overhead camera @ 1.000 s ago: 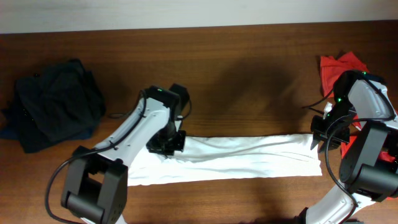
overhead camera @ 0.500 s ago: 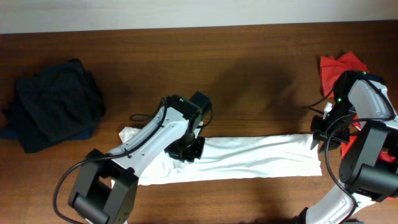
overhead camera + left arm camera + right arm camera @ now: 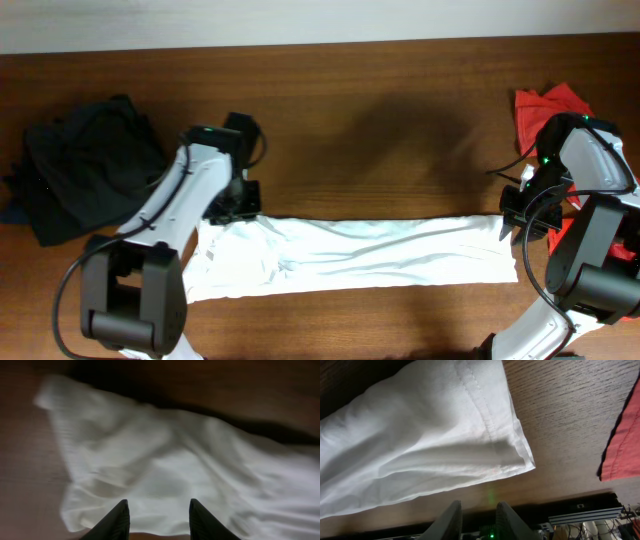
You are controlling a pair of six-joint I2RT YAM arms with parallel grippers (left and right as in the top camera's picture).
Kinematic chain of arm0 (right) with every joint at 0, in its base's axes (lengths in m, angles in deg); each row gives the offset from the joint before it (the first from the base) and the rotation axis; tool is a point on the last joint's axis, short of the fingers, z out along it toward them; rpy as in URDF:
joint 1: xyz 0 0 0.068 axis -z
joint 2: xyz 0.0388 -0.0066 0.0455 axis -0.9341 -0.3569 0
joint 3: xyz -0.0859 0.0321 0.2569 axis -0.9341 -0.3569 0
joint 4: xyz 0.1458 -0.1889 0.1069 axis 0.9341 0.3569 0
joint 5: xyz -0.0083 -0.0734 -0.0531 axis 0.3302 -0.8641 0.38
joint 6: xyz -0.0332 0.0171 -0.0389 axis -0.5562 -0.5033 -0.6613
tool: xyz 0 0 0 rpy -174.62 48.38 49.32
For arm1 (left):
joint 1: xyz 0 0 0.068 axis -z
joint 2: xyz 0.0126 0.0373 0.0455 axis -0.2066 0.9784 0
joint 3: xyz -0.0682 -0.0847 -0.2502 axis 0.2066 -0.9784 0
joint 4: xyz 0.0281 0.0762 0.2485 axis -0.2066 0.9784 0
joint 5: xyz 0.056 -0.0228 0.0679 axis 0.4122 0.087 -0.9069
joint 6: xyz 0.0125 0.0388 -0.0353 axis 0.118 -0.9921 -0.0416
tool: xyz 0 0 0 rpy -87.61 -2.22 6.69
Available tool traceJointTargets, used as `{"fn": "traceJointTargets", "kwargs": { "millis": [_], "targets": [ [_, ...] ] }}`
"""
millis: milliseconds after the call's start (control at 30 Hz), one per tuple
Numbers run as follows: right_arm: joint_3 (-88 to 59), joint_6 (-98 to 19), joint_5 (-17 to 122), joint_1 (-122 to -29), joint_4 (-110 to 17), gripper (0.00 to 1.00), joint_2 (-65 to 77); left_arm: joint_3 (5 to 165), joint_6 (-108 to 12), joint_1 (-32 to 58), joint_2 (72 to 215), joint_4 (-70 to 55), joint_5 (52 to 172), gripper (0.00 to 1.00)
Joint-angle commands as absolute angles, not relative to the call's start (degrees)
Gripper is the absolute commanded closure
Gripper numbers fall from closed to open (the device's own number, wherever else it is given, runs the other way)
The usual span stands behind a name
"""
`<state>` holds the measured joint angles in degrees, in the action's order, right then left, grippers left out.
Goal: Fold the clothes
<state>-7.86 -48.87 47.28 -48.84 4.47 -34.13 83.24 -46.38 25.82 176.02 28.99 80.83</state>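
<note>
I have the white garment [image 3: 350, 255] lying as a long, narrow band across the near side of the desk [image 3: 400, 130], running from my left arm to my right. The left gripper [image 3: 157, 506] hangs over the band's far left corner with its fingers spread and nothing between them. The right gripper [image 3: 478, 505] is also parted and empty, just off the band's right end.

I judge the next step to be a fold along the length, taking one short end over to the other. To do it well I would pinch both layers at the corner rather than only the top sheet. I would lift only enough to clear the desk, then carry the end across in a flat arc so the band does not twist.

The fabric is thin and limp, with soft ripples along its length. The left end bunches into a rounded lump, though the left wrist view is blurred, so I may be misreading its edge. The right end is squarer, with a stitched hem [image 3: 480, 405]. The wood grain should offer some grip. A red cloth [image 3: 545, 105] and a dark pile [image 3: 90, 165] sit at either side, apart from the band.
</note>
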Motion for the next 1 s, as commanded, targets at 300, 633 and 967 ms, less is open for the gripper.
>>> {"fn": "traceJointTargets", "kwargs": {
  "millis": [300,633,967],
  "targets": [
    [-8.32,-48.78,47.41,-49.19,4.31,0.73,-33.95,72.42,-46.47,21.55,175.54,21.49,79.58,0.67],
    [-8.32,-48.85,45.21,-49.17,4.58,0.61,-33.97,69.20,-44.94,18.19,175.51,19.09,74.51,0.83],
    [-11.51,-51.65,45.10,-49.19,3.18,0.36,-33.95,73.49,-46.95,16.64,173.13,20.71,82.25,0.74]
  ]
}}
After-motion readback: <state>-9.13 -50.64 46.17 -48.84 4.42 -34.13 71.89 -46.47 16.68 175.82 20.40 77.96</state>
